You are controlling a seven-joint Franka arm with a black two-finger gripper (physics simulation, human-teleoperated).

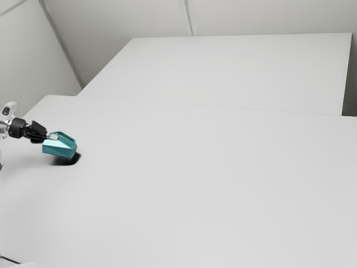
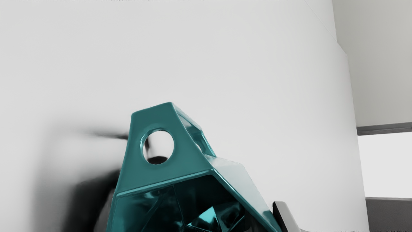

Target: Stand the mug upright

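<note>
- Wrist view: gripper [image 2: 193, 215] has the mug [image 2: 167, 175] pinched from both sides.
- Mug's tilted, low by the table [image 1: 195, 184], exterior view's left.
- I'd rotate it upright slowly, then let go once it's flat.

No readable text, labels, brands, numbers or signs in exterior view or wrist view.
</note>
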